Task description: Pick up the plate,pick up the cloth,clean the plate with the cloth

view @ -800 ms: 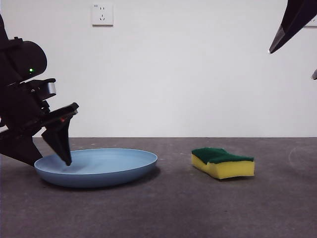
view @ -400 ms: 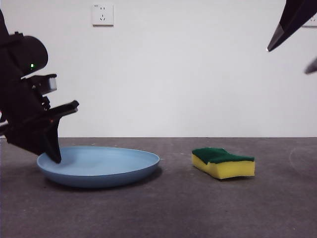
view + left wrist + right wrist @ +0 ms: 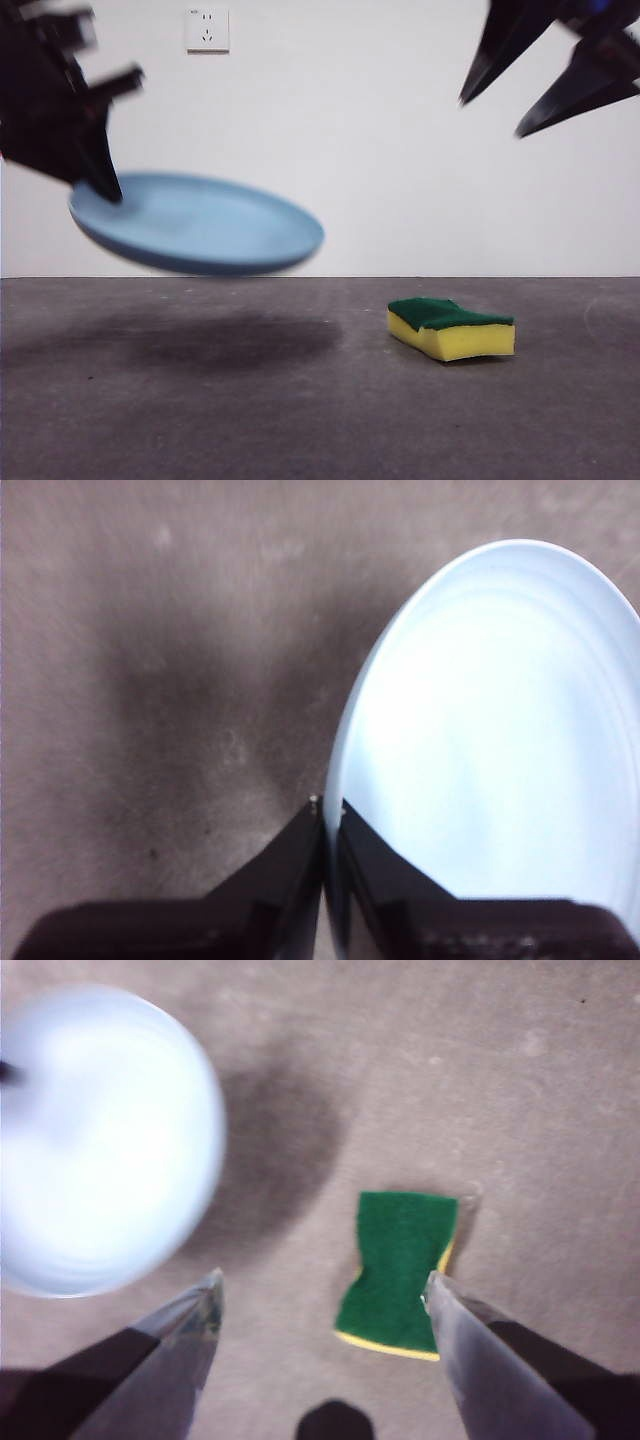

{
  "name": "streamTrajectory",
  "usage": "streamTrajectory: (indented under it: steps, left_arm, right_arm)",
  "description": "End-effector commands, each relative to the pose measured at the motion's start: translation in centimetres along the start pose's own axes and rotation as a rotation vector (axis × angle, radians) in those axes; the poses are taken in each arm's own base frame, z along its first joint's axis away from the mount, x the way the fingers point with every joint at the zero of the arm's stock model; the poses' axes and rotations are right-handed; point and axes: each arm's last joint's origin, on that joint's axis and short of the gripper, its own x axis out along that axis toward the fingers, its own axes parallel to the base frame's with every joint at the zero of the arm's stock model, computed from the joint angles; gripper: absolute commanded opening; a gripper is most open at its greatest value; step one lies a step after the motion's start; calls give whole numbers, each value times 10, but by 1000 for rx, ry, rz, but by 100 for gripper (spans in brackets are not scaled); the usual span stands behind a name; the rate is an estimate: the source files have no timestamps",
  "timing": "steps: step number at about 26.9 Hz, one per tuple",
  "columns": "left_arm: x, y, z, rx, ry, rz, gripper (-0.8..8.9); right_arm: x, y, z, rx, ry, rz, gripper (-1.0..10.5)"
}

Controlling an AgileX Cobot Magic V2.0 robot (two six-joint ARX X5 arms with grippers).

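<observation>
Lifted off the table since half a second ago, the plate now hangs in the air, tilted, with its dark shadow spread on the table below; the right gripper has also moved left into view at the upper right, where only a tip showed before.

Nearest in the front view, the sponge lies flat on the table, green face up, just where it lay earlier. It sits to the right of the plate and lower than it, well apart from it, touching neither gripper.

Left of the sponge and above table level, the left gripper pinches the plate's rim at the edge farthest from the sponge. In the left wrist view its jaws are closed tight on the rim, one inside the plate and one outside, with hardly any gap between them. The plate's sponge-side edge dips lower than the gripped edge.

Above the sponge, the right gripper hangs with its jaws spread wide and nothing between them. Its wrist view shows the sponge on the table between the two jaws of the right gripper, clear of both, and the blurred plate off to one side.

Farthest back, a wall socket sits high on the white wall, above the plate.
</observation>
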Motion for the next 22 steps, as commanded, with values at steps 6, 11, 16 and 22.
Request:
streamTrajectory:
  steps: [6, 11, 16, 22]
  left_arm:
    - [-63, -12, -8, 55, -77, 2, -7]
    - [-88, -14, -18, 77, -81, 44, -7]
    - [-92, -14, -25, 73, -31, 48, -7]
    - [-92, -14, -25, 72, -25, 49, -7]
  right_arm:
    - [68, 8, 7, -136, 177, -81, 347]
    - [117, 4, -3, -175, 292, -135, 347]
    - [155, -6, -23, -161, 400, -137, 346]
    - [170, -10, -34, -152, 451, -140, 216]
